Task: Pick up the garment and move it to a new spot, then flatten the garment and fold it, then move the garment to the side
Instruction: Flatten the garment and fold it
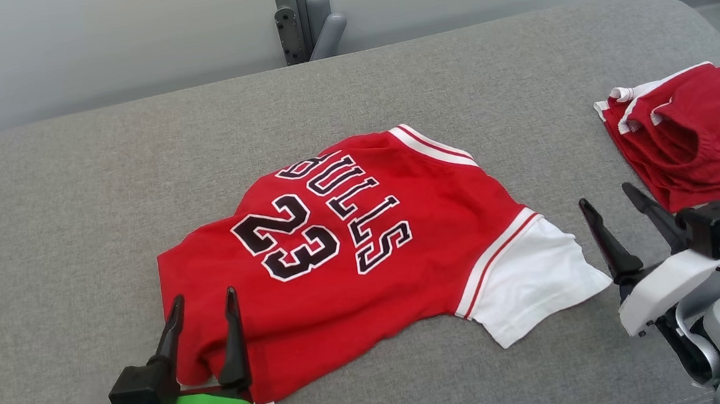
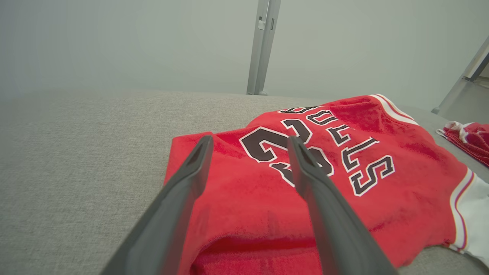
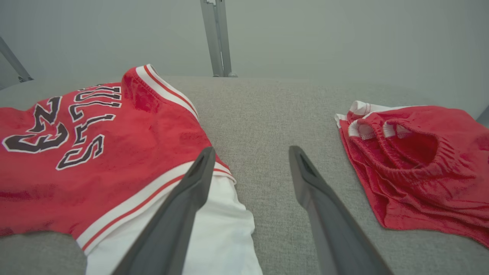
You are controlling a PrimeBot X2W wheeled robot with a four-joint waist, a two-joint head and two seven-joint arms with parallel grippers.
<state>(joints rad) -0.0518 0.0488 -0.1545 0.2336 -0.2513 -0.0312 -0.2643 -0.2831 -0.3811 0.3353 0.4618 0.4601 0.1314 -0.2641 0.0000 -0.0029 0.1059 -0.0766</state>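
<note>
Grey fabric surface [image 1: 67, 213]: carries everything; its far edge runs in front of a pale wall with a metal post [image 1: 296, 8].
Left gripper [image 1: 203, 299]: at the near edge, left of the middle, on a green mount. Its two dark fingers stand wide apart with nothing pinched between them. In the left wrist view [image 2: 249, 141] they point across the garment's near left part; whether they touch the cloth cannot be told.
Red jersey [image 1: 353, 263]: the garment lies about midway along the surface, closer to the near edge than the far one, and mostly flat. The black "23" and "BULLS" face up, turned askew. Its white-and-red trimmed neck edge points to the far side. The near left edge looks doubled over in the left wrist view [image 2: 401, 198].
White sleeve [image 1: 535, 277]: spreads from the jersey's right side toward the near right.
Right gripper [image 1: 605, 196]: just right of the sleeve, clear of it. Fingers are spread wide and empty over bare grey fabric [image 3: 252, 149].
Red shorts [image 1: 709, 145]: crumpled by the right edge, well apart from the jersey.
</note>
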